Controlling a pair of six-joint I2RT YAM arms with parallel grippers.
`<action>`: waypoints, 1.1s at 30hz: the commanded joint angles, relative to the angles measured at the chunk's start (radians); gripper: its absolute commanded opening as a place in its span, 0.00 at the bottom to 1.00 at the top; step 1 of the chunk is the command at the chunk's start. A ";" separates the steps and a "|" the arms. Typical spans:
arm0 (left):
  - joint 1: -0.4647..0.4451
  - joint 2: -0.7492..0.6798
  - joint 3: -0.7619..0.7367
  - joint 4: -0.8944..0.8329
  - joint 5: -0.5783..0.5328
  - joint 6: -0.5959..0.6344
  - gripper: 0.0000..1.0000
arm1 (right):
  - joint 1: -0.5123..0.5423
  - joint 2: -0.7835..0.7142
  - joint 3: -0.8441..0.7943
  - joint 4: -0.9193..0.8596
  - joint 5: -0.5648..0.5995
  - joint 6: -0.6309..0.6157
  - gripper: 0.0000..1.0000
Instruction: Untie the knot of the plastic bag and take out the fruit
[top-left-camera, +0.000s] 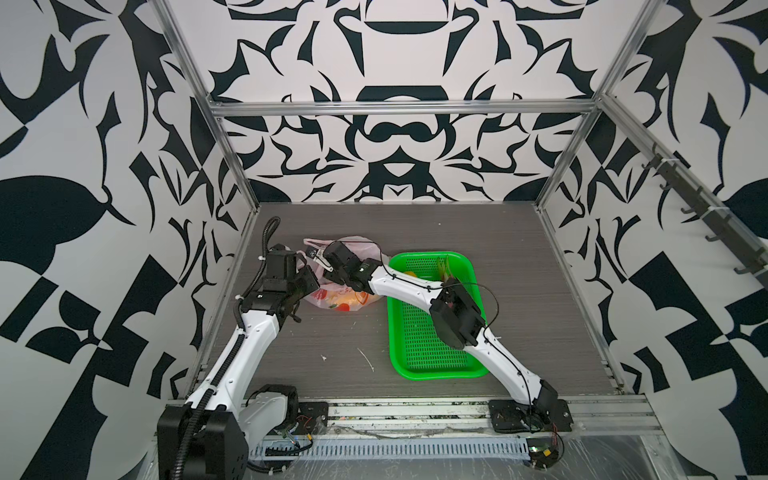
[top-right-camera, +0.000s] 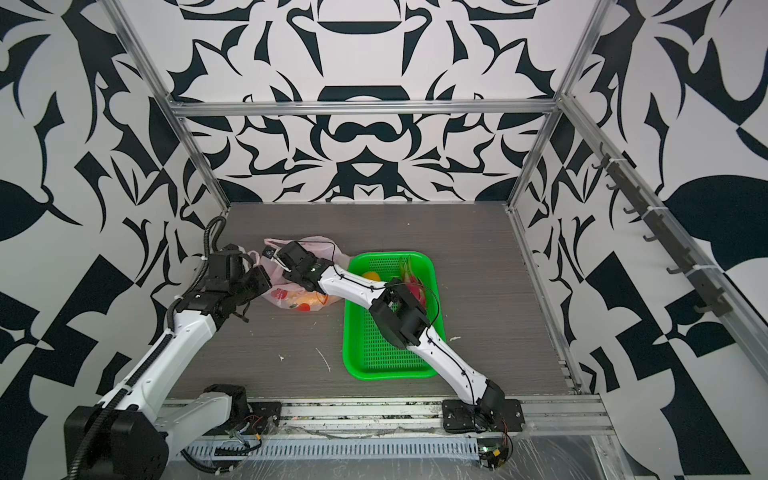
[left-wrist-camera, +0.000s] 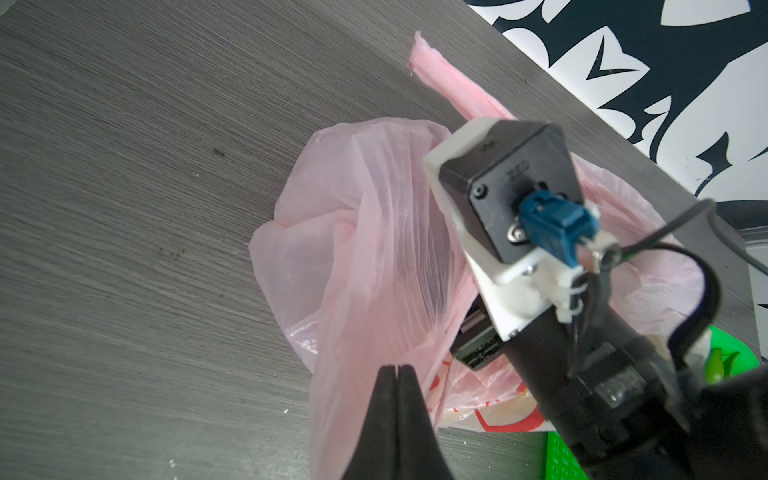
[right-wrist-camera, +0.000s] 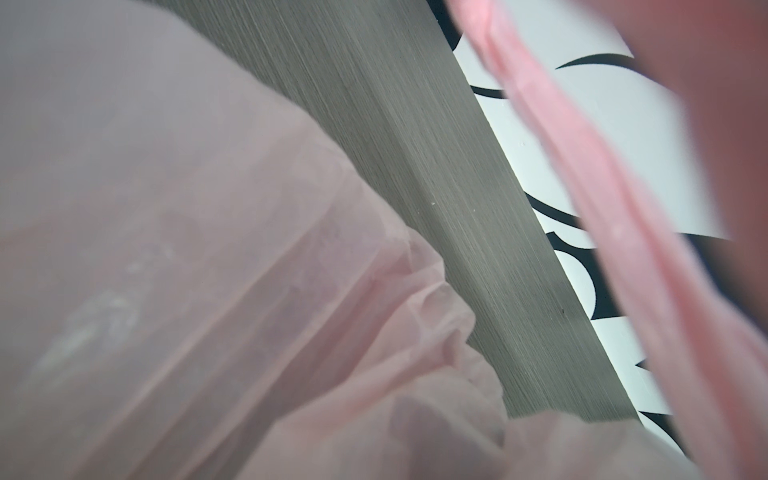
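- Your left pincer (left-wrist-camera: 398, 370) is closed tight, tips pressed together, right against the film of the plastic bag (left-wrist-camera: 353, 249). You cannot tell whether any film is pinched between the tips.
- Your right pincer (left-wrist-camera: 473, 345) reaches across the middle into the bag's crumpled top. Its fingers are buried in the film, so you cannot tell whether it is open, closed or holding anything.
- The right wrist view gives you only blurred pink film (right-wrist-camera: 166, 249) close to the lens, a band of the counter (right-wrist-camera: 478, 208) and the patterned wall.
- In both top views the plastic bag (top-left-camera: 353, 249) (top-right-camera: 291, 297) sits on the counter (top-left-camera: 498, 249), left of centre, just beside the far left corner of the green basket (top-left-camera: 440, 374).
- One handle strip (left-wrist-camera: 449, 83) lies loose and flat on the counter, pointing left along the back wall.
- At the basket's far end you have a round yellow fruit (top-right-camera: 370, 275) and a magenta dragon fruit (top-right-camera: 411, 282), the latter partly hidden by the right arm (top-right-camera: 353, 286).
- Yellow-orange shapes show through the bag's lower part. You cannot tell whether they are fruit or print.
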 joint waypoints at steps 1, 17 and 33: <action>0.005 -0.017 0.027 -0.004 -0.018 0.012 0.00 | -0.010 -0.043 -0.034 -0.066 0.023 -0.007 0.14; 0.005 0.017 0.017 0.103 -0.155 0.005 0.00 | 0.060 -0.228 -0.171 -0.083 0.000 -0.002 0.00; 0.004 0.020 0.015 0.141 -0.182 -0.002 0.00 | 0.069 -0.365 -0.311 -0.100 -0.031 0.068 0.00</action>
